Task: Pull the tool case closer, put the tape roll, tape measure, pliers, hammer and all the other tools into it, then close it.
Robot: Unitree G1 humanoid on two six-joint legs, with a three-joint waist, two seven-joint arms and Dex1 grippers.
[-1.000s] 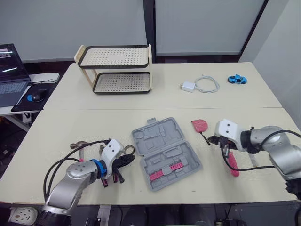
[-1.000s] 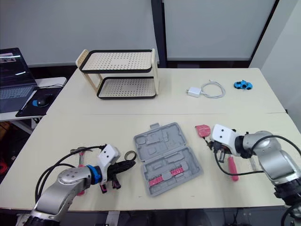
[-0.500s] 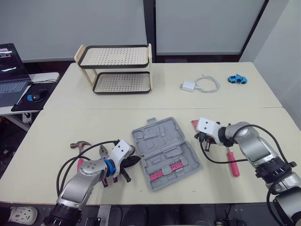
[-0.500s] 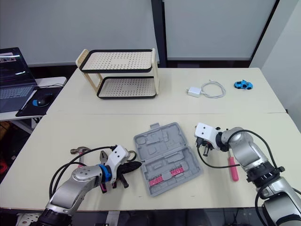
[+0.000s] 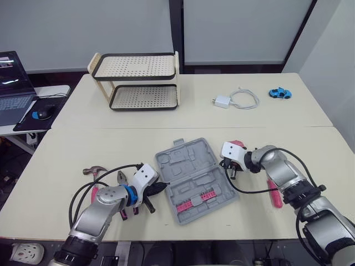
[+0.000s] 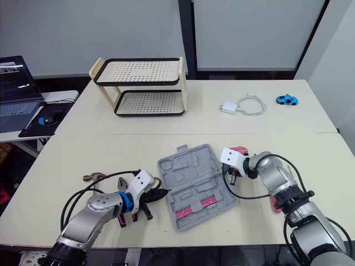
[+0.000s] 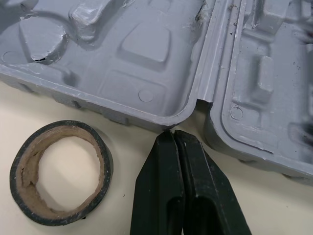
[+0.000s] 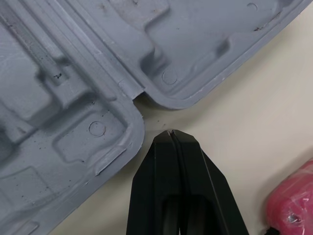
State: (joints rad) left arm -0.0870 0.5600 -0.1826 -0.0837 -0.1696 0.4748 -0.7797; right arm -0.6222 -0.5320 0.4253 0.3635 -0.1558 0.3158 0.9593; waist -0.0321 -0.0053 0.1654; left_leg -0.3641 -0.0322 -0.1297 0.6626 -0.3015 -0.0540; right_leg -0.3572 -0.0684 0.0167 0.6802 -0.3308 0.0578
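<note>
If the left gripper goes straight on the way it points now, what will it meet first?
Most likely the open tool case, at the hinge notch between its halves, just ahead of the left gripper. The tape roll lies aside.

- The right gripper (image 8: 172, 135) has its two black fingers pressed together with no gap between them and nothing held.
- Just ahead of the fingertips lies the open grey tool case (image 8: 73, 73), where a notch marks the hinge line joining its two moulded halves.
- The tips stop just short of the case's rim, over a bare strip of the cream bench (image 8: 254, 98).
- A pink object (image 8: 294, 205) lies on the bench beside the fingers, apart from them and partly cut off.
</note>
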